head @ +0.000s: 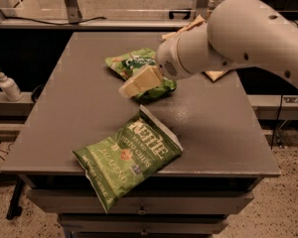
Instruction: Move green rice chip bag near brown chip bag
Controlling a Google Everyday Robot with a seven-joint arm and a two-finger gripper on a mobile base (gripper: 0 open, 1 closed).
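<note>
The green rice chip bag [131, 64] lies crumpled on the grey table [84, 108], at the back middle. My gripper [137, 83] points left and down, right over the bag's near right part, and hides some of it. The brown chip bag is almost hidden behind my white arm [238, 38]. Only a tan corner [216, 75] shows below the arm, and another tan edge [188, 28] shows above it, at the back right of the table.
A large green Kettle jalapeño chip bag [127, 157] lies at the table's front edge, its lower corner hanging over. A white pump bottle [9, 86] stands on a ledge to the left. Drawers [139, 202] sit under the tabletop.
</note>
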